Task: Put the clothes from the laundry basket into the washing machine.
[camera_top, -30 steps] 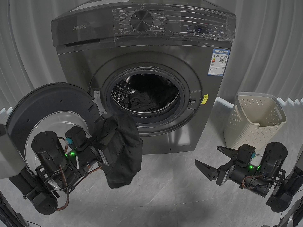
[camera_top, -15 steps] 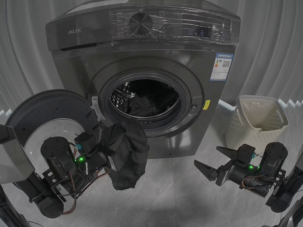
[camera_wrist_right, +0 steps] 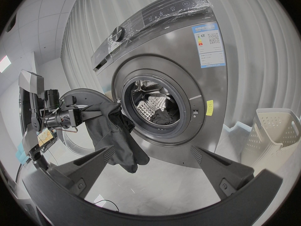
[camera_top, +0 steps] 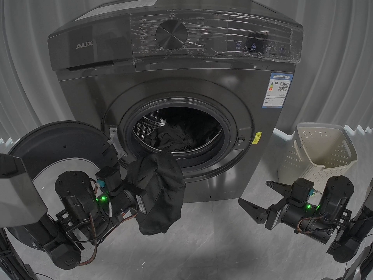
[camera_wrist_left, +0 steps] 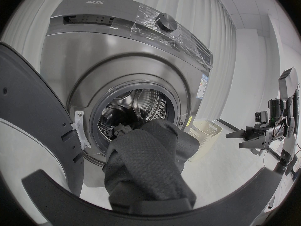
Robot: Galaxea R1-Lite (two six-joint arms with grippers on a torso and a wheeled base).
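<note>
Garment (camera_top: 159,191) clamped in left hand (camera_top: 145,187) near drum rim (camera_top: 186,155); right hand (camera_top: 254,193) apart near laundry basket (camera_top: 311,164).

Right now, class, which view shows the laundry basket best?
Head view: the laundry basket shows nearly whole, open top included. Right wrist view shows its side; in left wrist view the black garment covers part.

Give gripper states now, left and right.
Left gripper: shut on the black garment.
Right gripper: open, holding nothing.
</note>
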